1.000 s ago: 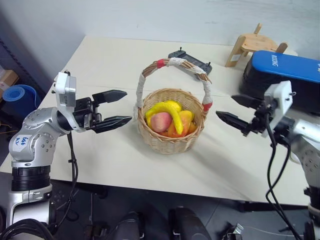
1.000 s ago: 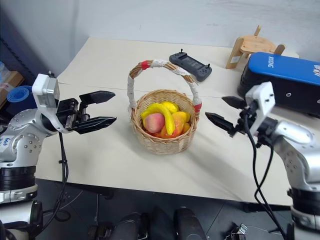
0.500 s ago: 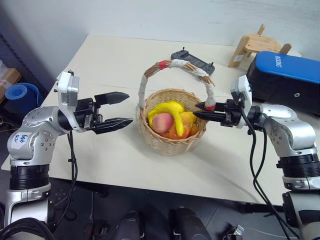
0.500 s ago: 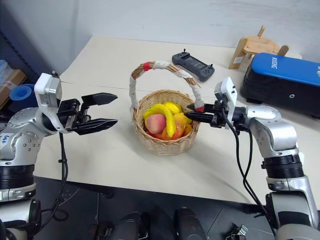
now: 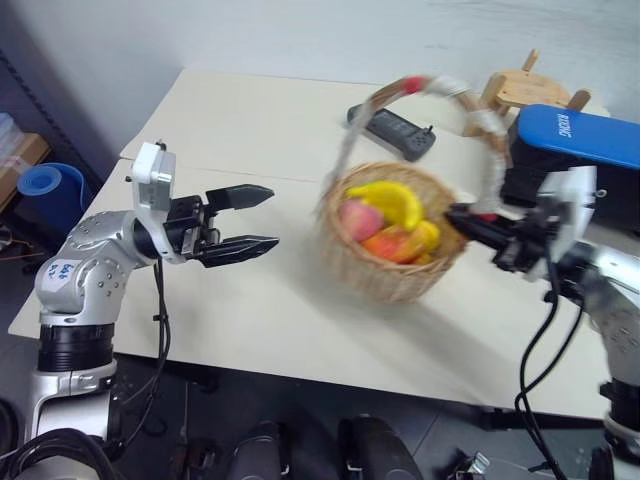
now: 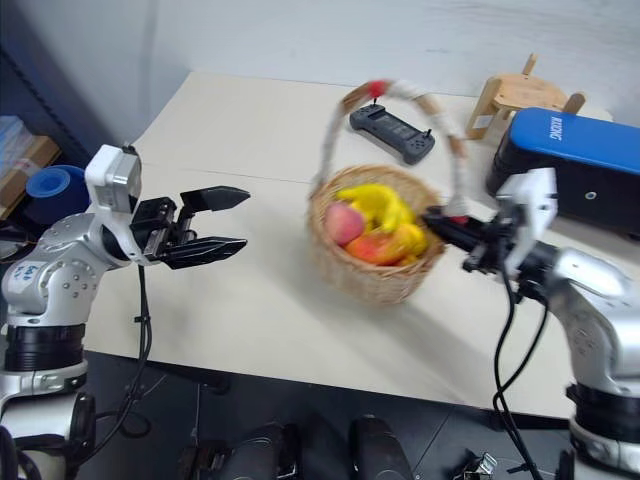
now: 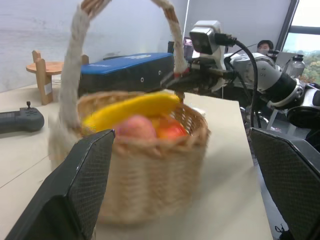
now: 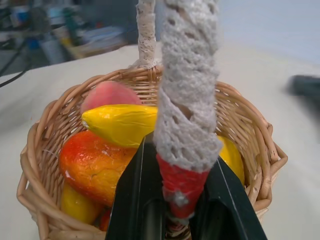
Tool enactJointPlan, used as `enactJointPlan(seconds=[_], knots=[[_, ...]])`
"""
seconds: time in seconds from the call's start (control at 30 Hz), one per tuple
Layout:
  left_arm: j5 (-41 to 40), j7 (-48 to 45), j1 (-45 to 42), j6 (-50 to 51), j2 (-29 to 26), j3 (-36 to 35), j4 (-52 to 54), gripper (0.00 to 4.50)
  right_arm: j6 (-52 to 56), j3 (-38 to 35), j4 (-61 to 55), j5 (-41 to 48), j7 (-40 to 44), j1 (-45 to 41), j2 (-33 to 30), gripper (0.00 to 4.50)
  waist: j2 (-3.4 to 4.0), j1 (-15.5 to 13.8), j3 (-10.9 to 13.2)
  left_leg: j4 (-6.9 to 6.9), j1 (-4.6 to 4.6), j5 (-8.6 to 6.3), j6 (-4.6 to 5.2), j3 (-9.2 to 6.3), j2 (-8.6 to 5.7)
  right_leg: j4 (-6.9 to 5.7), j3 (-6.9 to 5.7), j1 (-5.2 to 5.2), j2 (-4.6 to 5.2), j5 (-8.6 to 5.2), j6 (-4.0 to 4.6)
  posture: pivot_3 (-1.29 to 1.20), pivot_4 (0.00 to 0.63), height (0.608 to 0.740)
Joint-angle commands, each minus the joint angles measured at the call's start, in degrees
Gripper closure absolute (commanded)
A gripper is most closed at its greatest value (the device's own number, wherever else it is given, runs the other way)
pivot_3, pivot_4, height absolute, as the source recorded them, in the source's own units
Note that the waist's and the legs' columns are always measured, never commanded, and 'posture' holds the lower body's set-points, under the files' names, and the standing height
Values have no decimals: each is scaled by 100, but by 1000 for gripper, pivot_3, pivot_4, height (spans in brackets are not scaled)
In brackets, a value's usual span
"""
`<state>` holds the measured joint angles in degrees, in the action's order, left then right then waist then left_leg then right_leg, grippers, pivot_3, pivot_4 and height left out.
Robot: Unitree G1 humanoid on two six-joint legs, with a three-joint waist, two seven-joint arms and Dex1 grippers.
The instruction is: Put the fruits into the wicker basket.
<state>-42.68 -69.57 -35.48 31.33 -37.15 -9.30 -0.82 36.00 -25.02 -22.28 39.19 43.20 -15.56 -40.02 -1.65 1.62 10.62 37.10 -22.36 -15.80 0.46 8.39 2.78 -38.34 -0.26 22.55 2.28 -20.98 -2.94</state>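
Note:
The wicker basket (image 5: 388,272) stands tilted on the table, right of centre, its cord-wrapped handle (image 5: 440,88) blurred. Inside lie the fruits: a yellow banana (image 5: 386,197), a pink peach (image 5: 355,219) and an orange mango (image 5: 396,243). My right gripper (image 5: 470,222) is shut on the handle's red band (image 8: 180,182) at the basket's right rim. My left gripper (image 5: 262,215) hangs open to the left of the basket, well apart from it, fingers pointing toward it. The left wrist view shows the basket (image 7: 150,165) between my open fingers (image 7: 75,190), at a distance.
A black controller (image 5: 393,126) lies behind the basket. A blue-and-black case (image 5: 575,145) and a wooden stand (image 5: 525,90) sit at the back right, close behind my right arm. A blue roll (image 5: 45,185) lies on the floor at left. A person (image 7: 265,47) sits far off.
My right gripper swung in, shut on the red end of the handle and pulled the basket to the right, tipping it. The left gripper stays open in place.

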Motion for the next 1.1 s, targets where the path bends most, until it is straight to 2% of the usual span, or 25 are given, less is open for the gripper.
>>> enactJointPlan(seconds=[0.03,0.17,0.27,0.5,0.6,0.73,0.83,1.0,1.1], knots=[[67,-177,-168,-119,96,150,-123,0,-63,-939,-660,102,-584,337,-85,4316,0,-3,0,0,0,0,0,0,-1,0,0,0,0,0,0,0,150,740],[231,-341,-391,-294,269,343,-411,0,-313,-1437,-700,-211,-828,946,-72,4316,0,-5,0,0,1,1,-1,1,0,2,1,-2,-3,0,0,0,150,740],[338,-509,-590,-410,364,443,-663,0,-747,-1520,-456,-651,-969,1296,34,4316,0,12,0,0,3,1,-1,6,0,1,7,-3,-7,0,0,0,150,740],[465,-731,-845,-557,495,515,-998,0,-1343,-1341,120,-1316,-1528,1455,364,4316,2,18,0,1,10,4,-6,14,2,-9,18,0,-14,0,0,0,150,740],[395,-779,-818,-474,490,480,-923,0,-1329,-1237,110,-1313,-1669,1465,528,4316,2,19,0,0,11,4,-7,14,3,-10,19,0,-14,0,0,0,150,740],[435,-859,-666,-421,303,421,-874,0,-1188,-1304,72,-1195,-1708,1550,555,2957,3,27,0,1,14,5,-7,16,4,-13,21,0,-15,0,0,0,150,740],[652,-825,-544,-739,188,369,-982,0,-1219,-1478,43,-1162,-1541,1734,410,1949,3,17,0,-2,16,5,-8,16,4,-13,21,-1,-16,0,0,0,150,740],[1084,-905,7,-1396,-27,445,-1024,0,-2009,-2154,127,-1178,-988,2361,272,115,6,0,-2,-4,16,4,-7,16,2,-7,22,-3,-13,-1,-1,0,150,740],[1239,-749,347,-1566,-57,417,-971,0,-2761,-2616,274,-878,-566,2566,491,20,6,-1,-2,-4,17,4,-6,14,2,-2,20,-8,-15,-1,-1,0,150,740]])
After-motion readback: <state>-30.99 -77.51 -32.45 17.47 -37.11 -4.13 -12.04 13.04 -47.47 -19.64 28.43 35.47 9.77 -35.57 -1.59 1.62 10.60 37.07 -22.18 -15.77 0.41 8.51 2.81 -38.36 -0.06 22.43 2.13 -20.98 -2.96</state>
